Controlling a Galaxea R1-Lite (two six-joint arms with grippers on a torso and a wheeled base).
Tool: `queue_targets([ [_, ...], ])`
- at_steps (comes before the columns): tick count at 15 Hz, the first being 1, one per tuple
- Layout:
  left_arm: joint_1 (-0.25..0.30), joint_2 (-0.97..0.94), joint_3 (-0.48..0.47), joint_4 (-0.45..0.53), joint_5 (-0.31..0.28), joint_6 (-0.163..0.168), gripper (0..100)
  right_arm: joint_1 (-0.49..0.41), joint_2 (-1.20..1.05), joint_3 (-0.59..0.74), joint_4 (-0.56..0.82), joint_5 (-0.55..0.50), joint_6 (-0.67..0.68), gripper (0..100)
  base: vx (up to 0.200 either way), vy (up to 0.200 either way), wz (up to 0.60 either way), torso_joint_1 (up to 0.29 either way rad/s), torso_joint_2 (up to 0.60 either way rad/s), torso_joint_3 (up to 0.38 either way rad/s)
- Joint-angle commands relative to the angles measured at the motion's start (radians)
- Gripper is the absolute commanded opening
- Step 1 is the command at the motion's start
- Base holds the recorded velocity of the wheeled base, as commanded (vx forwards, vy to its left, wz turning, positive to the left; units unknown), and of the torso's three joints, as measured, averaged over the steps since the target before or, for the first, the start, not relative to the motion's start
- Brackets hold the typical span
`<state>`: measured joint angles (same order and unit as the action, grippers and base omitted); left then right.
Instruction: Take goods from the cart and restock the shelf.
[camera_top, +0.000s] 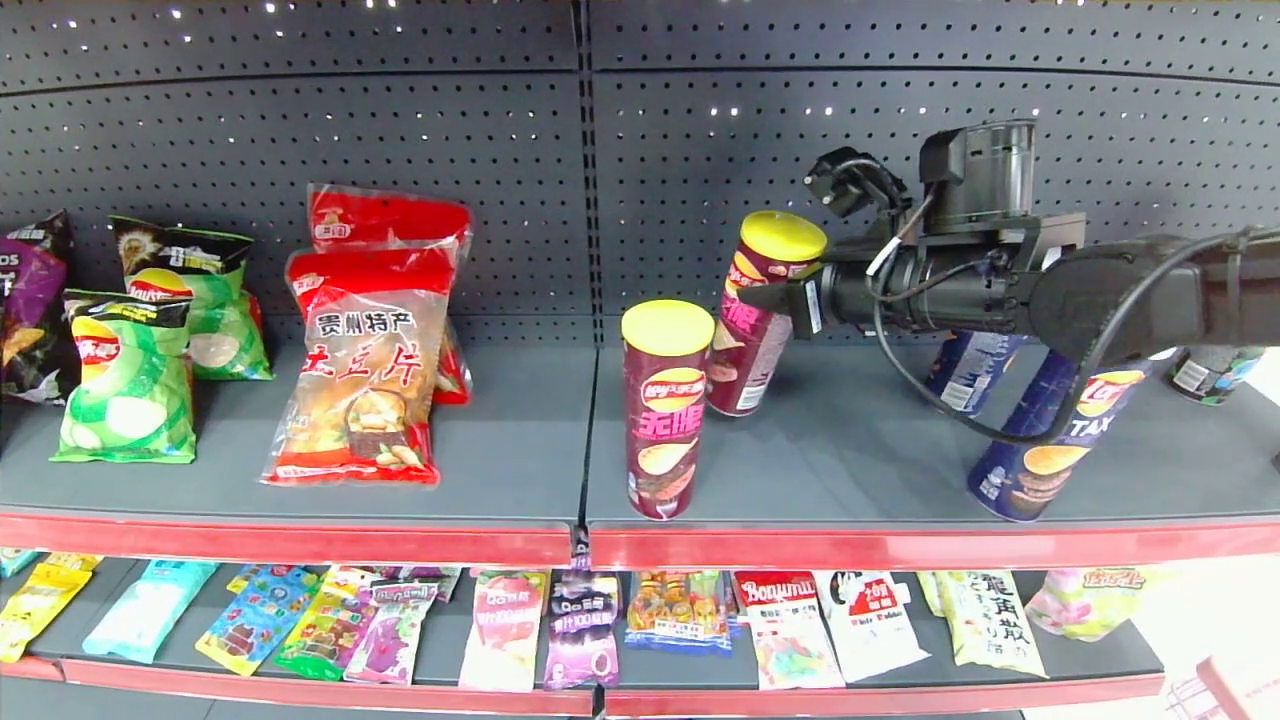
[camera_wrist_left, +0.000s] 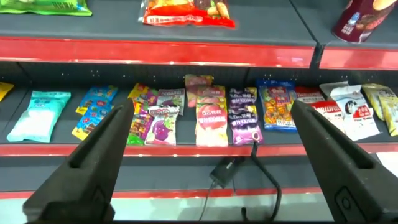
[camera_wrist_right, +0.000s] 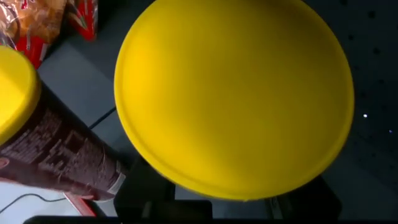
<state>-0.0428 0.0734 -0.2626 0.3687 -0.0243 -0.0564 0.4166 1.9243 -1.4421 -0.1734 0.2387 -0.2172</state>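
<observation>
On the shelf (camera_top: 850, 450), my right gripper (camera_top: 778, 298) is clasping 1 tilted can (camera_top: 745, 350) behind 1 upright can (camera_top: 663, 415); my left gripper (camera_wrist_left: 211, 107) is hanging splayed.

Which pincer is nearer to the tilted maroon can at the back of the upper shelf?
Right. The right pincer grips the tilted maroon can near its top; the left pincer hangs open, down in front of the lower shelf, well away from it.

Right arm stretched level across, right hand (camera_top: 782, 297) gripping a can (camera_top: 745, 350), left hand (camera_wrist_left: 211, 112) spread wide
</observation>
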Motion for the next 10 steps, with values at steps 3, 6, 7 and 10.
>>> queue_targets([
  [3,0.000,0.002,0.006,-0.002,0.000,0.001,100,0.025,0.067,-0.069,0.002,0.002,-0.005,0,0.000,0.000,0.00,0.000,0.00,0.000],
  [6,0.000,0.002,0.016,-0.002,0.000,0.001,100,0.028,0.084,-0.077,0.002,0.002,-0.013,0,0.000,0.000,0.00,0.000,0.00,0.000],
  [7,0.000,0.002,0.016,-0.002,0.000,0.001,100,0.030,0.087,-0.080,0.002,0.002,-0.014,0,0.000,0.000,0.00,0.000,0.00,0.000],
  [10,0.000,0.002,0.029,-0.005,0.000,0.001,100,0.039,0.108,-0.100,0.002,0.002,-0.017,0,0.000,0.000,0.00,0.000,0.00,0.000],
])
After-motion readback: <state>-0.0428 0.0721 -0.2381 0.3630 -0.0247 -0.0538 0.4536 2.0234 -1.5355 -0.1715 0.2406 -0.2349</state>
